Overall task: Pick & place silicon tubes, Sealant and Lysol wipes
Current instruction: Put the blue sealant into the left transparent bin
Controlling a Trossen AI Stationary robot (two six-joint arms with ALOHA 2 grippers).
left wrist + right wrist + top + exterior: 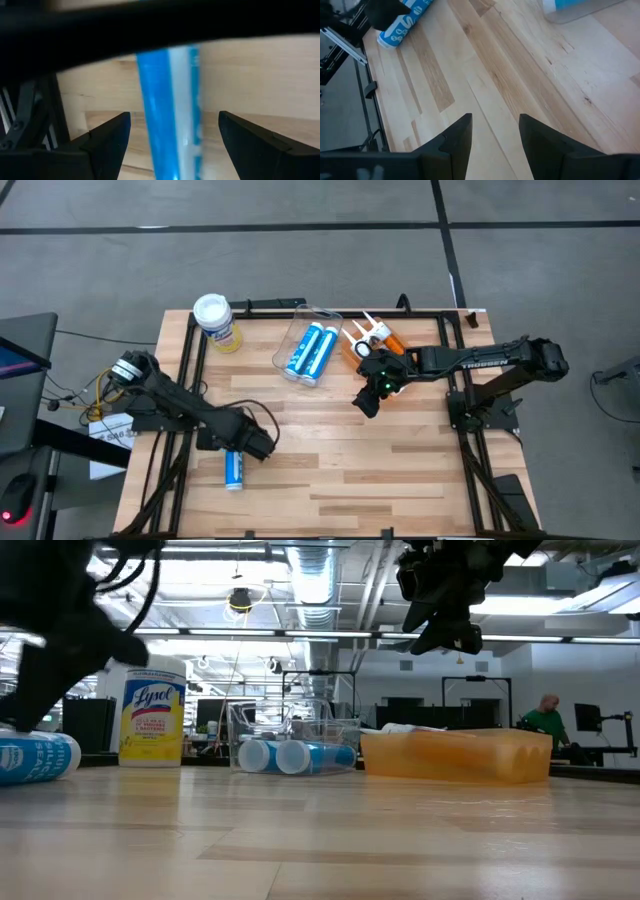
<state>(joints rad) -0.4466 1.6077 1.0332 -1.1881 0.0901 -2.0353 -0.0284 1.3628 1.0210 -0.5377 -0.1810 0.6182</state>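
A blue caulk tube (234,471) lies on its side on the wooden table at the near left; it also shows in the low view (35,755). My left gripper (240,450) is low over it and open, with one finger on either side of the tube (167,100) and a gap to each. My right gripper (368,398) is open and empty, raised above the table (445,610) beside the orange bin (352,352). The Lysol wipes canister (216,320) stands upright at the far left. Two blue tubes (311,352) lie in a clear bin.
The clear bin (285,340) and the orange bin, which holds tubes with white nozzles (372,332), sit side by side at the far middle. Bare wood (380,470) fills the near middle and right. Black frame rails (185,380) run along the table's left and right sides.
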